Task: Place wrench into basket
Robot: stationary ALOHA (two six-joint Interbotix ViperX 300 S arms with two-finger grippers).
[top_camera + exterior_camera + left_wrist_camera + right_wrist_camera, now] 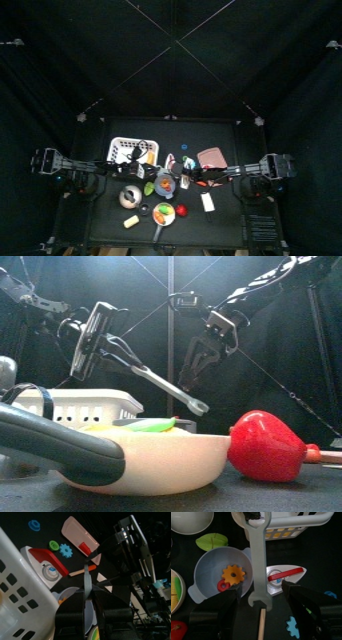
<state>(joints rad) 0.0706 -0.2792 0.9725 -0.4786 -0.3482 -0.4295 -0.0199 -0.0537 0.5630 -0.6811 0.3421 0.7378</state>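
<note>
My left gripper (102, 344) is shut on one end of a grey metal wrench (168, 387) and holds it in the air, slanting down to the right. The wrench hangs just right of the white slotted basket (80, 406), above a grey bowl (218, 574). In the right wrist view the wrench (258, 552) runs down the middle. Its open end lies between the two jaws of my right gripper (261, 594), which is open and apart from it on both sides. The basket (298, 522) lies beyond the wrench's far end. In the left wrist view the wrench (87, 587) shows edge-on beside the basket (17, 587).
The grey bowl holds an orange gear (233, 573) and a red ring. Nearby lie a green leaf shape (210, 542), a red-and-white item (281, 579) and blue gears (65, 549). In front stand a cream bowl (154, 461), a red apple toy (267, 446) and a black pan handle (54, 441).
</note>
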